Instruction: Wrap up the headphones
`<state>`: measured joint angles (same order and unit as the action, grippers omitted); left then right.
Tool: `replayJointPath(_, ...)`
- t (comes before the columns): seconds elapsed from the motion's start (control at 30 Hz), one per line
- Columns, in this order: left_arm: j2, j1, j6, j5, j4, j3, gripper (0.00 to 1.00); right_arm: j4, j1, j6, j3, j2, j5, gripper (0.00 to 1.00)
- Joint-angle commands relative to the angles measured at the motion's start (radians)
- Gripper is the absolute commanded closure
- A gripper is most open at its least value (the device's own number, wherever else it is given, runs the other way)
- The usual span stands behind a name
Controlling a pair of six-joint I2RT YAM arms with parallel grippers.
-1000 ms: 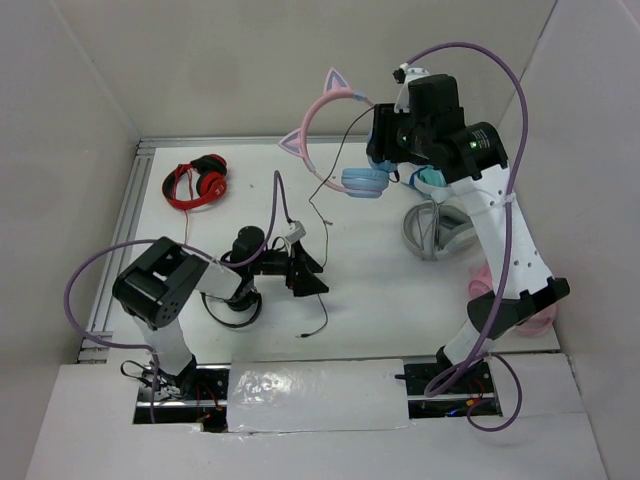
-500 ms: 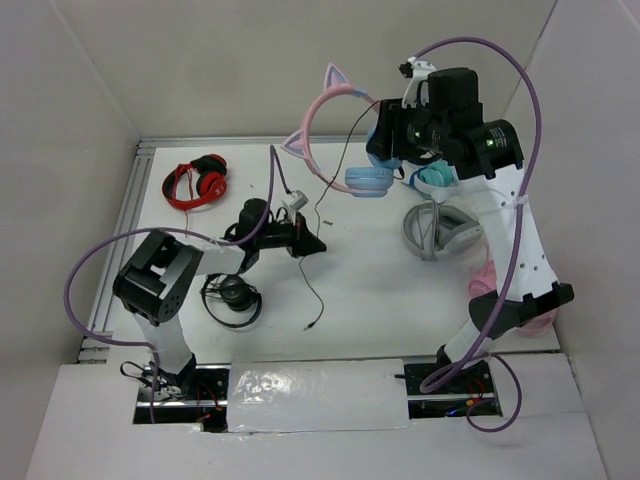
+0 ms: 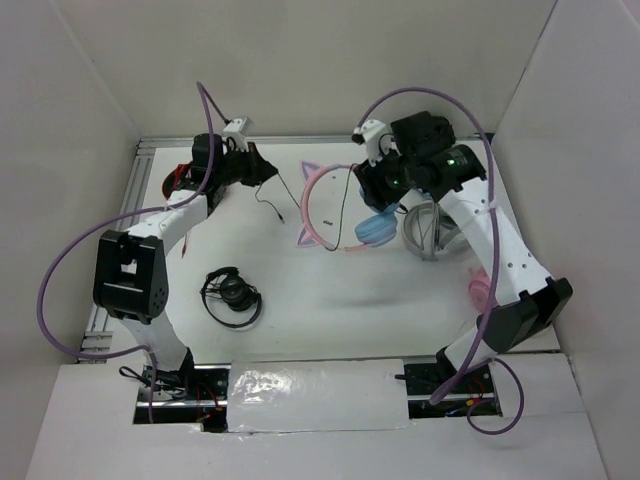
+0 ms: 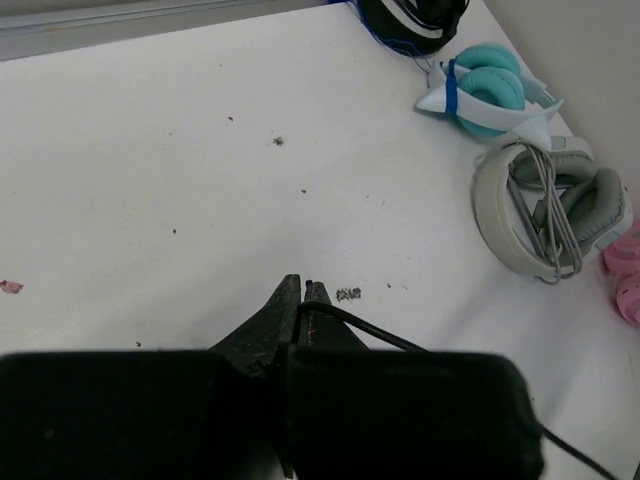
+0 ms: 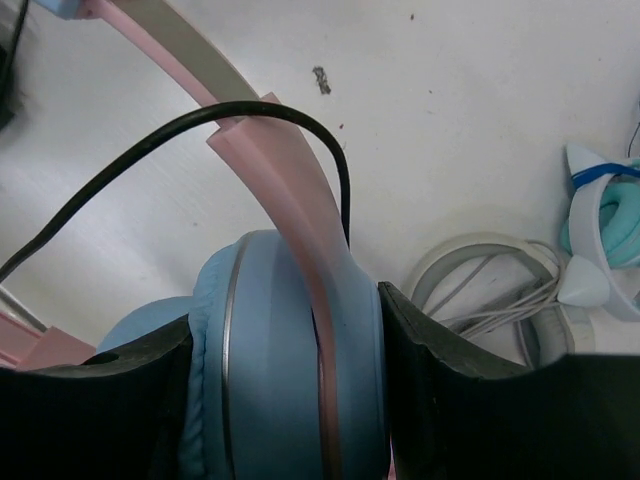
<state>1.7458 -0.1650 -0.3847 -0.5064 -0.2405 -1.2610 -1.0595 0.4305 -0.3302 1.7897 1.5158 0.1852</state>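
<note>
Now, with the right claw (image 5: 285, 330) clamped on the headphones (image 3: 375, 230) and the left claw (image 4: 303, 290) pinching their cable (image 4: 370, 335), winding looks underway; next, carry it round the headband (image 3: 305, 205)

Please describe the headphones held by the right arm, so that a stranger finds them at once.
Over the white table, find the right gripper near the middle. Its fingers clamp the headphones by a light blue cup; only this pair has a pink cat-eared headband.

A robot lab test cell: a white table (image 3: 350, 290) boxed by plain white panels (image 3: 300, 70), an aluminium rail (image 3: 118, 225) at its edge, robot arms (image 3: 497, 245) trailing purple cables (image 3: 415, 89).
</note>
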Motion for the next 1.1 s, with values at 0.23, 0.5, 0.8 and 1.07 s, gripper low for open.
replayJointPath(0.23, 0.050, -0.005, 0.151, 0.060, 0.170, -0.351, 1.00, 0.113, 0.157, -0.265, -0.184, -0.039, -0.068, 1.00)
replayJointPath(0.5, -0.050, -0.105, 0.430, -0.070, 0.179, -0.350, 1.00, 0.110, 0.229, -0.208, -0.132, 0.128, -0.299, 1.00)
replayJointPath(0.8, -0.238, -0.194, 0.575, -0.092, 0.216, -0.193, 1.00, 0.093, 0.249, -0.123, -0.044, 0.259, -0.565, 1.00)
replayJointPath(1.07, -0.301, -0.323, 0.531, 0.104, 0.309, -0.166, 1.00, 0.026, 0.194, 0.258, 0.260, 0.455, -0.722, 1.00)
